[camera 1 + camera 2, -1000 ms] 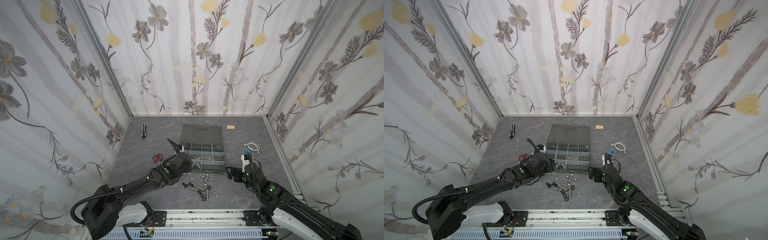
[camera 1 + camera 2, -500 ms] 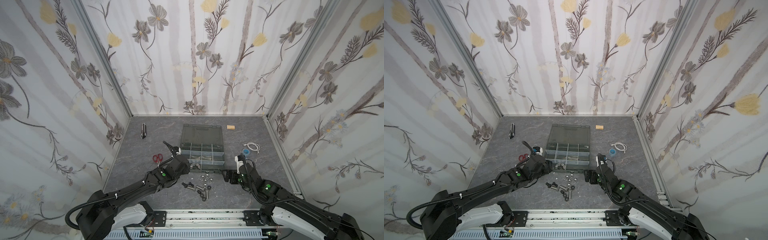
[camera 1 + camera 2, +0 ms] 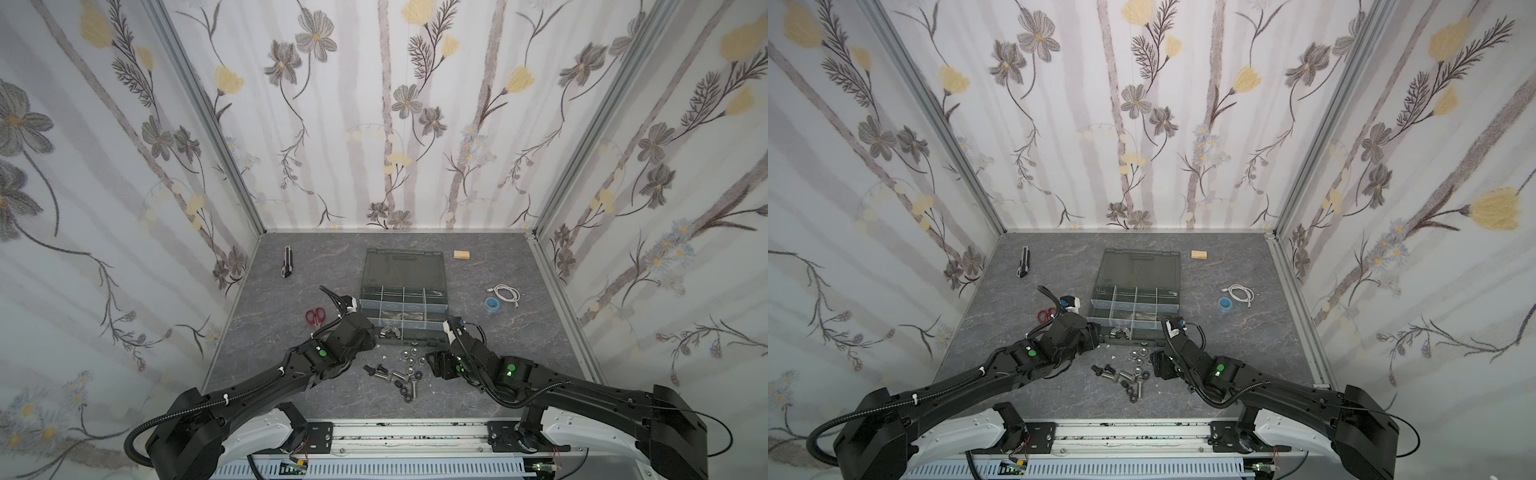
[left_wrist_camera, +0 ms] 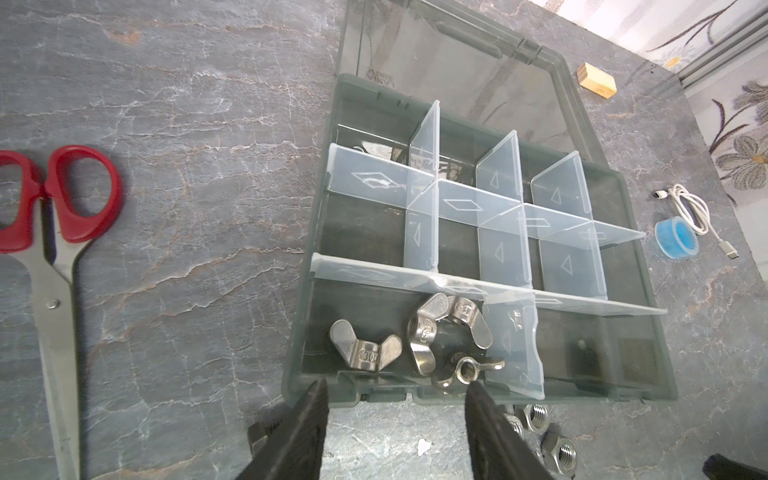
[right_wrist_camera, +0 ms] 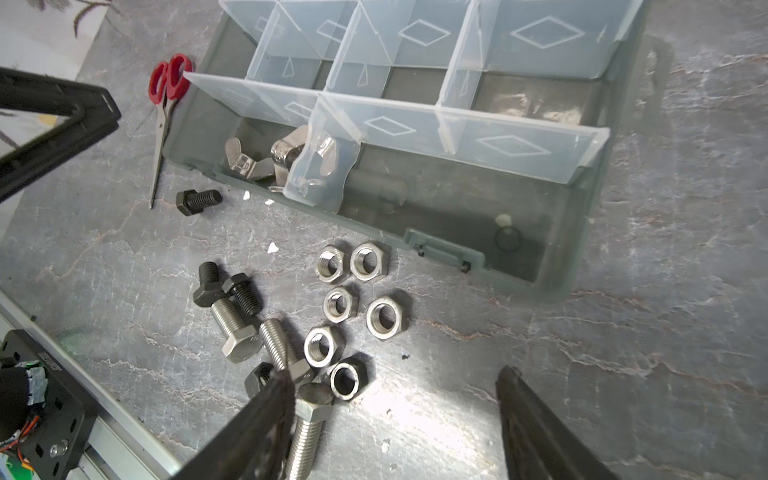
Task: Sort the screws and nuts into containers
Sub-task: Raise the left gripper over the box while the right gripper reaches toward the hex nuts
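The containers are compartments in a dark grey organizer case (image 3: 409,343) (image 4: 648,266) (image 5: 582,232) with its lid laid back. Four silver wing nuts (image 4: 415,340) (image 3: 390,332) lie in its near-left compartment. In front of the case on the table are several silver hex nuts (image 5: 353,299) (image 3: 409,357) and a black nut (image 5: 348,380), beside silver and black screws (image 5: 237,332) (image 3: 386,372). One black screw (image 5: 197,200) lies apart. My left gripper (image 4: 395,390) (image 3: 372,334) is open and empty at the case's near wall. My right gripper (image 5: 397,378) (image 3: 432,361) is open over bare table, one finger beside the pile.
Red scissors (image 3: 316,316) lie left of the case. A blue tape roll (image 3: 491,303) and white cable (image 3: 505,293) are to its right. A wooden block (image 3: 461,254) and a utility knife (image 3: 286,262) sit near the back. A metal rail (image 3: 407,432) runs along the front edge.
My right gripper has swung left toward the pile of nuts and screws, its jaws narrowing somewhat. The left gripper has drawn back a little from the case.
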{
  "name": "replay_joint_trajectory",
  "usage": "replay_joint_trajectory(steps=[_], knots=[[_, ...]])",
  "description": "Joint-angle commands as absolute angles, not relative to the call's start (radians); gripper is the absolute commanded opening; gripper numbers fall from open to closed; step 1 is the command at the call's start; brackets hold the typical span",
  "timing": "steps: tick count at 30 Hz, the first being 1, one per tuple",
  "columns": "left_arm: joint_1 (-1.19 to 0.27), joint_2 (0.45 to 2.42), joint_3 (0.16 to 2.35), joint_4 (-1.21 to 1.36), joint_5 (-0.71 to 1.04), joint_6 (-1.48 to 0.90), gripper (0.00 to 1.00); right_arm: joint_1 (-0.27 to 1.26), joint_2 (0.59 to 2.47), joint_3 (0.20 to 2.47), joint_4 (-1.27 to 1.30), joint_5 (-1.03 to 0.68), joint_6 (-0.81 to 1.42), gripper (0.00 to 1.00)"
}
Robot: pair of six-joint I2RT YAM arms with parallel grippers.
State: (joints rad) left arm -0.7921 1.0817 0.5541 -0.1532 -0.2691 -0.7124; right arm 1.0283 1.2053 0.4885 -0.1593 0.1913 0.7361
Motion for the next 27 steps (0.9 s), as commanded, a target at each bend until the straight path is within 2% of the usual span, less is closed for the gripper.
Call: replay_joint_trajectory(steps=[1, 8, 14, 27], knots=[[-0.789, 1.066, 0.543, -0.139, -0.297, -0.733, 0.56, 1.047, 1.25, 0.519, -0.114, 0.217, 0.749, 0.72], [-0.785, 1.045, 0.529, -0.138, -0.296, -0.741, 0.56, 1.06, 1.31, 0.536, -0.107, 0.243, 0.746, 0.6], [-0.784, 1.046, 0.523, -0.138, -0.291, -0.746, 0.56, 1.06, 1.382, 0.57, -0.12, 0.25, 0.728, 0.54], [-0.784, 1.054, 0.527, -0.138, -0.286, -0.749, 0.56, 1.076, 1.537, 0.637, -0.141, 0.244, 0.695, 0.47]])
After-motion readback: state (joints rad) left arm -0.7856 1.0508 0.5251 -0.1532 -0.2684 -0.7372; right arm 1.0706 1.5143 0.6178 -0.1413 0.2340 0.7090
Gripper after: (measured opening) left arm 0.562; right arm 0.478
